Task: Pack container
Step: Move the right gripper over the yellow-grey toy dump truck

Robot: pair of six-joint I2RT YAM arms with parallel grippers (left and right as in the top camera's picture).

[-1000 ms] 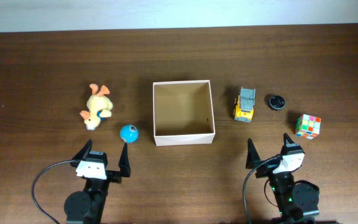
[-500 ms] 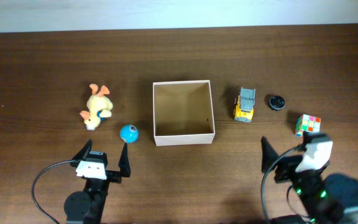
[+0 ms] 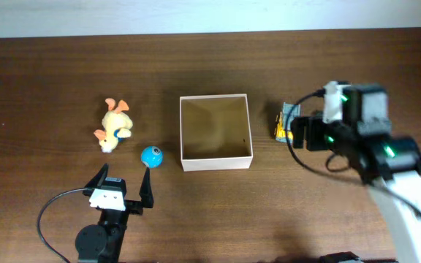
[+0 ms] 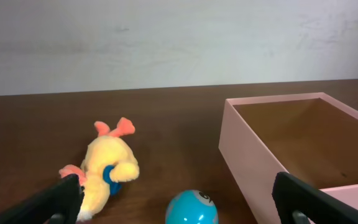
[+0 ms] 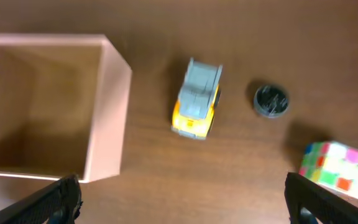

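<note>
The container [image 3: 218, 162] is a square open box with white walls and a tan inside, empty, at the table's middle. My right gripper [image 3: 309, 135] hangs open high above the table, right of the box and looking down. Its view shows the box wall [image 5: 107, 124], a yellow and grey toy truck [image 5: 196, 99], a black disc [image 5: 270, 100] and a colourful cube [image 5: 337, 169]. My left gripper [image 3: 126, 175] rests open near the front edge. Just ahead of it lie a blue ball [image 4: 191, 208] and a yellow plush duck [image 4: 107, 171].
In the overhead view the duck [image 3: 114, 124] and ball [image 3: 151, 155] lie left of the box. The truck [image 3: 283, 124] peeks out from under the right arm, which hides the disc and cube. A pale wall runs behind the table's far edge.
The right arm has lifted from the front edge and swung away from it, to above the truck, disc and cube. The left arm and all the toys have stayed put.
</note>
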